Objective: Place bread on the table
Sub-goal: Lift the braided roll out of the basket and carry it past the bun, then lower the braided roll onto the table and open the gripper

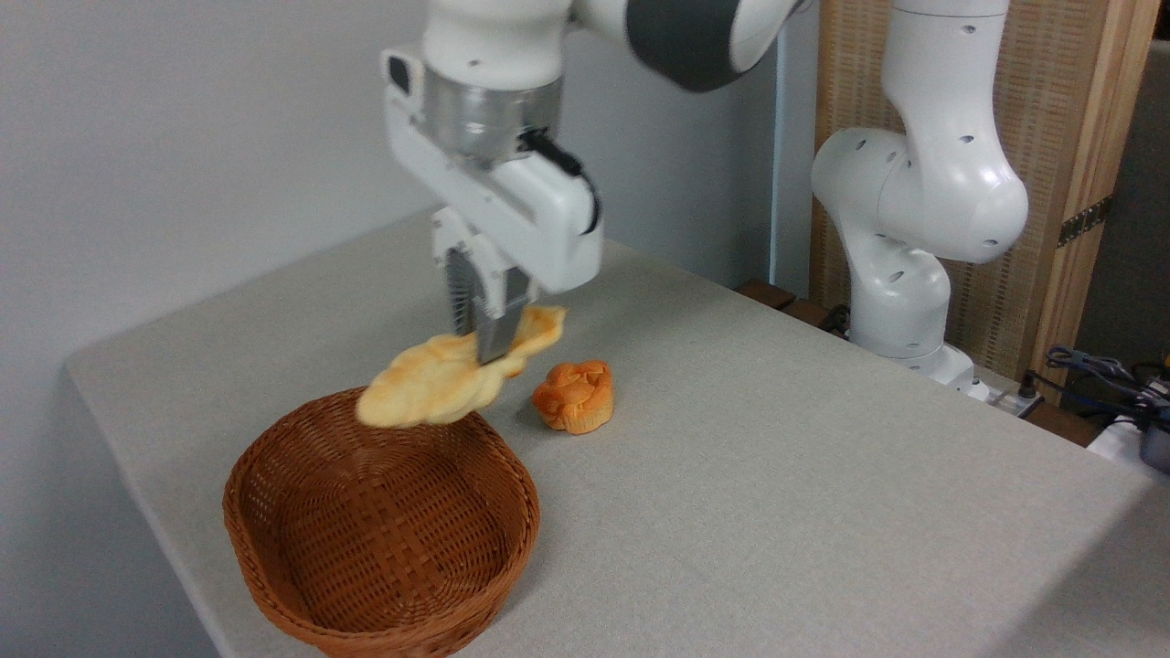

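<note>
We see one braided loaf point(430, 384) clamped in the gripper point(491, 343) — aloft over the far rim of one wicker basket point(384, 585); one muffin-shaped bun point(574, 395) sits right, on the table point(823, 475).

Bun point(573, 396) and basket point(384, 521) (left) obstruct; right table point(823, 475) seemingly open.

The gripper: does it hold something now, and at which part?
The gripper holds the bread in the air, pinched near its middle, toward the far end.
</note>
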You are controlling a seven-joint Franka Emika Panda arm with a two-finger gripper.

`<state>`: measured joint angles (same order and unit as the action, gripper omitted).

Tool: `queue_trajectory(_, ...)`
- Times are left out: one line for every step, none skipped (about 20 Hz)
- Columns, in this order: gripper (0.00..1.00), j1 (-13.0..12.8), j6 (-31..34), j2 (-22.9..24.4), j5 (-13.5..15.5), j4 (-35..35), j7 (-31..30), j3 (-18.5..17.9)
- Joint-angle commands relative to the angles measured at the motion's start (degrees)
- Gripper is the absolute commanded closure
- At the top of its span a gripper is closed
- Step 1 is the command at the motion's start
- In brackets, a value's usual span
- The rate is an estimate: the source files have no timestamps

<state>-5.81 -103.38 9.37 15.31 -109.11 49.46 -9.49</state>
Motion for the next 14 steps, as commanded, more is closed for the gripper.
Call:
queue_trajectory(0.93, -0.5, 2.5, 7.7, -8.9, -8.1, 1.9, -0.9)
queue_trajectory(0.89, -0.7, 4.5, 7.8, -11.0, -8.1, 3.3, -0.9)
queue_trajectory(0.81, -0.7, 6.2, 7.7, -12.4, -8.1, 5.0, -0.6)
queue_trajectory(0.73, -0.7, 7.4, 7.6, -13.5, -8.1, 6.4, -0.6)
queue_trajectory(0.66, -0.7, 8.6, 7.6, -14.7, -8.1, 7.7, -0.5)
queue_trajectory(0.53, -0.8, 9.4, 7.5, -15.4, -8.1, 8.4, -0.4)
queue_trajectory(0.35, -0.7, 9.8, 7.4, -15.7, -8.1, 8.5, -0.4)
queue_trajectory(0.23, -0.8, 10.0, 7.3, -15.8, -8.1, 8.5, -0.4)
queue_trajectory(0.06, -0.8, 10.2, 7.1, -15.8, -8.1, 8.5, -0.4)
queue_trajectory(0.01, -0.8, 10.5, 6.6, -16.0, -8.1, 8.5, -0.3)
queue_trajectory(0.0, -0.8, 10.6, 6.4, -16.2, -8.1, 8.5, -0.1)
queue_trajectory(0.0, -0.8, 10.7, 6.1, -16.2, -8.1, 8.2, 0.4)
queue_trajectory(0.0, -0.8, 10.7, 5.8, -16.2, -8.1, 8.0, 0.6)
queue_trajectory(0.0, -0.7, 11.0, 5.5, -16.2, -8.1, 7.9, 0.6)
